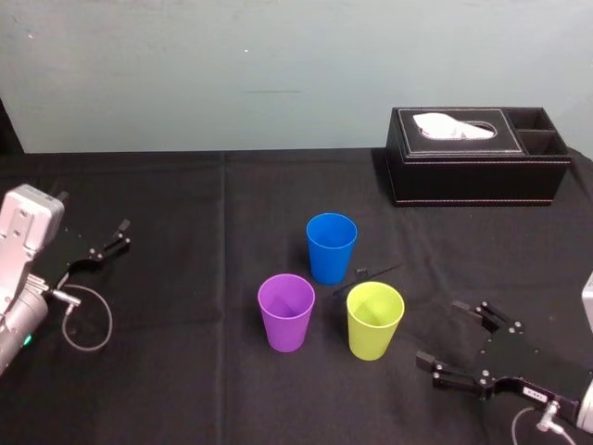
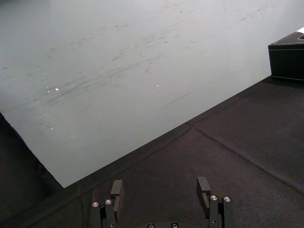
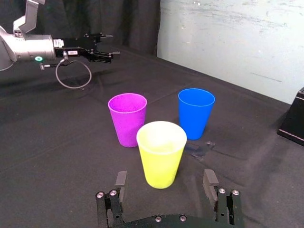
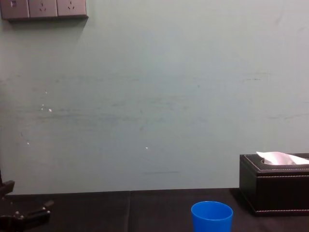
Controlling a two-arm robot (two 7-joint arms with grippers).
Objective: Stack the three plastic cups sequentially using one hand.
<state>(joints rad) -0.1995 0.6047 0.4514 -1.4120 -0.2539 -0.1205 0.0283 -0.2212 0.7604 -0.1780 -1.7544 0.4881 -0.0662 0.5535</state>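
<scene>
Black-clothed table (image 1: 185,199) in front of me: blue cup (image 1: 331,247), purple cup (image 1: 285,312), yellow-green cup (image 1: 374,320) standing upright, mouths up, near each other mid-table, none touching; black tissue box (image 1: 477,156) at back on my right

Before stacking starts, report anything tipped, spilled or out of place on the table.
All three stand upright and apart: blue cup, purple cup, yellow-green cup. One oddity: a small dark object lies between blue and yellow-green; unidentifiable.
</scene>
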